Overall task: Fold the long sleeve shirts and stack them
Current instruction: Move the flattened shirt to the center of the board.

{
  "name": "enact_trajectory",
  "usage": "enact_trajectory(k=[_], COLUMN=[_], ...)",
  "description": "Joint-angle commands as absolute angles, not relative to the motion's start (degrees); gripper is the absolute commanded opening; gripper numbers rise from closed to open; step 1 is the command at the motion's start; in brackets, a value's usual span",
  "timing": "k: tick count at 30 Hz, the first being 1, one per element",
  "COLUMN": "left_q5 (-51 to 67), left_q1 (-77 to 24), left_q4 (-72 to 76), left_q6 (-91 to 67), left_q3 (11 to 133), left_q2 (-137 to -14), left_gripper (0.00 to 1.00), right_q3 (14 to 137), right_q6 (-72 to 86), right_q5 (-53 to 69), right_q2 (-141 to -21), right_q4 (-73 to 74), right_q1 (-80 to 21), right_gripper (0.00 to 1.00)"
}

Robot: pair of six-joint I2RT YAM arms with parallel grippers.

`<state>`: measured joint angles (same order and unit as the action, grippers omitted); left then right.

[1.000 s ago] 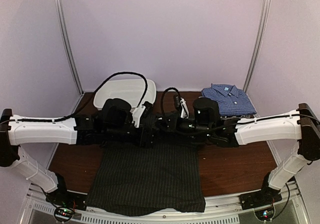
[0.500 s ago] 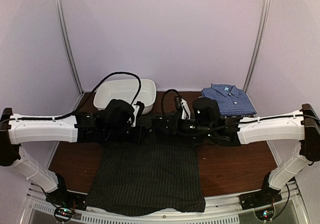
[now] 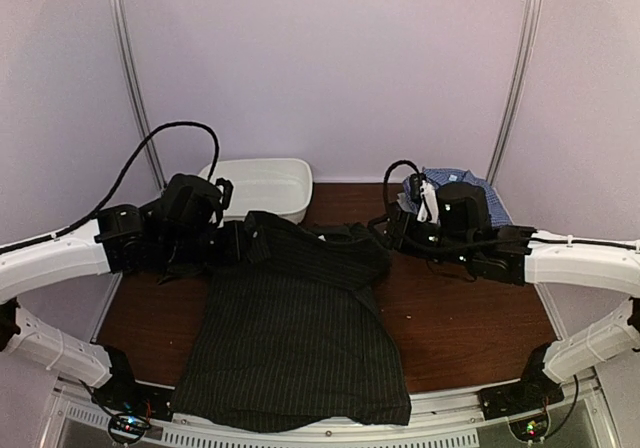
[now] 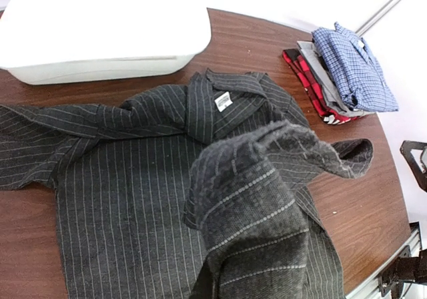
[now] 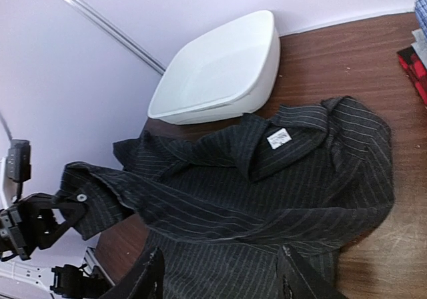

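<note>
A black pinstriped long sleeve shirt (image 3: pixel 300 338) lies flat on the table, collar (image 4: pixel 223 105) towards the back. My left gripper (image 3: pixel 243 244) is shut on a sleeve end of that shirt and holds it raised above the shirt's left shoulder. In the left wrist view the sleeve cloth (image 4: pixel 257 199) drapes over the fingers and hides them. My right gripper (image 5: pixel 223 282) hangs open near the shirt's right side with nothing between its fingers (image 5: pixel 298 280). Folded long sleeve shirts are stacked at the back right, with a blue checked one (image 4: pixel 353 69) on top.
A white plastic tub (image 3: pixel 262 186) stands at the back, left of the middle. The right arm (image 3: pixel 470 233) partly covers the folded stack (image 3: pixel 478 190). Bare brown table (image 3: pixel 470 328) lies right of the black shirt. The shirt's hem reaches the table's near edge.
The left gripper shut on the sleeve and drew it up and to the left. The right gripper opened, let go of the shirt and pulled back to the right.
</note>
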<state>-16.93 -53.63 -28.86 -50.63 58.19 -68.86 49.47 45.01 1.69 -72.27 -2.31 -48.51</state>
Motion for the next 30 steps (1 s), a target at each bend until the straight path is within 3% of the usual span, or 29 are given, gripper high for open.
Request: enact_trajectory(k=[1,9,21,30], left_q5=[-18.0,-11.3,24.1,26.6], left_q1=[-52.8,-52.6,-56.7,-65.4], left_q4=[-31.5,-30.1,-16.0,-15.5], left_q6=[-53.0,-53.3,-47.7,-44.4], left_q3=[57.9,53.9,41.6,45.0], left_q2=[-66.7,-65.9,-65.1,-74.2], left_gripper=[0.00,0.00,0.00,0.00], right_q3=[46.0,43.3,47.1,50.5], right_q6=[43.6,42.1,39.8,40.6], right_q5=[-0.7,5.2,8.8,11.8], right_q2=[-71.4,-81.3,-96.1,-104.5], right_q4=[0.5,-5.7,-9.6,-12.3], right_q1=[-46.0,-39.8,-34.0,-34.0], right_gripper=[0.59,0.59,0.52,0.46])
